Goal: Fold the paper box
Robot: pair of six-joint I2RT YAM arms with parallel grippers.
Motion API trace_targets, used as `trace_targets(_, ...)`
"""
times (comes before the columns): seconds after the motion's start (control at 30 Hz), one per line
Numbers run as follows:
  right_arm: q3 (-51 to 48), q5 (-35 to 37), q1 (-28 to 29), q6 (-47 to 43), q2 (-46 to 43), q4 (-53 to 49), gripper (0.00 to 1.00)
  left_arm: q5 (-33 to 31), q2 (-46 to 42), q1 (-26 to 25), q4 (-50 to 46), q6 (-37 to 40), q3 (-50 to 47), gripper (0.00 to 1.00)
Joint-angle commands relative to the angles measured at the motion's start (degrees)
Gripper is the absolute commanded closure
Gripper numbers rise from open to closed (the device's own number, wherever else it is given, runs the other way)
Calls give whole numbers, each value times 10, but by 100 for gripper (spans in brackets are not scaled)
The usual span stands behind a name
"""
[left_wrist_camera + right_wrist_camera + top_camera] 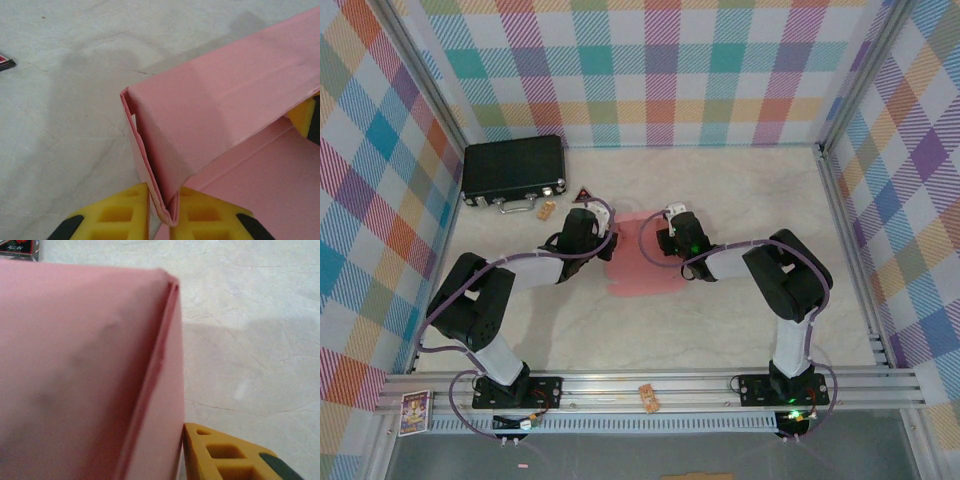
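Where plaid walls (660, 70) close in the pale marble-patterned table (720, 320) and an aluminium rail (700, 385) fronts it, the left arm (485, 300) and right arm (785, 290) reach inward from the rail's two ends and meet at mid-table. A black hard case (513, 170) with metal latches lies at the far left corner, well apart from the work. The paper box (645, 270), of salmon-pink card, lies between the two wrists, which cover its far part from above. In the left wrist view one wall is folded up over the flat panel. In the right wrist view the raised card blocks most of the table.

The left gripper (164, 194) has its yellow fingers (115, 217) nearly together, pinching the doubled corner edge of the card. The right gripper (667, 238) stands at the box's far right. One yellow finger (220, 452) shows just beside the wall and the other is hidden behind card, so neither its opening nor any hold can be told.

Smallest items: a red triangular piece (582, 193) and a tan piece (546, 209) lie near the case. A printed card (415, 410) and a second tan piece (649, 398) rest on the rail.
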Motion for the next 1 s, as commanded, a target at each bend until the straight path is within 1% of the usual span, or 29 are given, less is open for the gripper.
trace_targets(0.0,5,14,6,21,8,14,72,15,5,-8,-3,-14,-17,81)
trace_targets(0.17,11,15,7,34,9,-1,73,8,16,-8,27,-27,-29,75)
trace_targets(0.27,12,15,7,40,10,-3,73,9,24,-8,44,-34,-34,74)
trace_targets(0.47,8,16,8,42,12,3,73,6,45,-8,80,-48,-33,77)
trace_targets(0.6,9,11,9,35,12,1,73,-6,65,-8,127,-62,-33,75)
trace_targets(0.77,13,4,9,29,12,-8,73,2,87,-8,173,-66,-28,75)
trace_targets(0.97,17,2,10,26,13,-24,73,-8,88,-8,226,-65,-42,74)
